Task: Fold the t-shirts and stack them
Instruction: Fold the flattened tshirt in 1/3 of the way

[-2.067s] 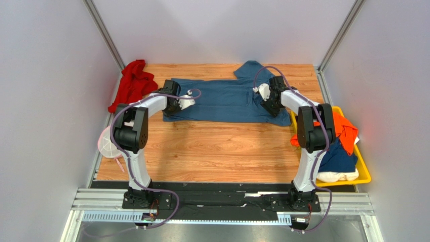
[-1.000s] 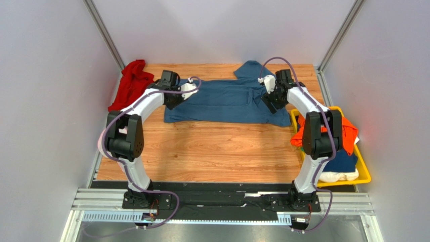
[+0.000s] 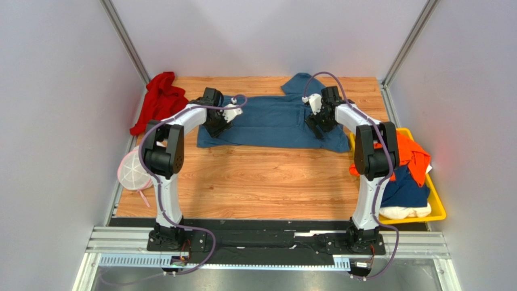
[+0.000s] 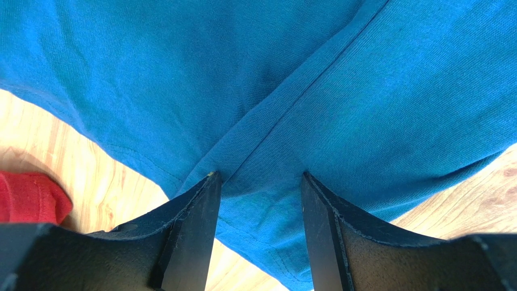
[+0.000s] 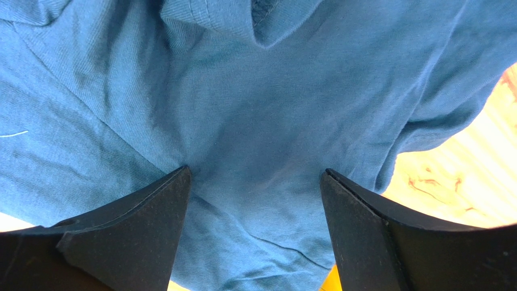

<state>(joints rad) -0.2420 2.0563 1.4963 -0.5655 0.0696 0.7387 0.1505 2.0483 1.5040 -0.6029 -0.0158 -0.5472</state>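
At the far end of the wooden table (image 3: 261, 182), a large blue t-shirt (image 3: 273, 121) lies spread flat, one sleeve reaching toward the back edge. Both arms stretch forward with elbows raised and wrists tipped down over the cloth. The left gripper (image 4: 258, 176) sits over the shirt's left end, its fingers parted a moderate way with a seam running between them, nothing pinched. The right gripper (image 5: 255, 171) hangs over the shirt's right end, spread wider and likewise holding nothing. A red cloth (image 3: 159, 100) is bunched at the far left corner. At the table's right edge, a yellow bin (image 3: 438, 212) holds an orange t-shirt (image 3: 415, 154), a navy t-shirt (image 3: 406, 191) and a cream t-shirt (image 3: 406, 212).
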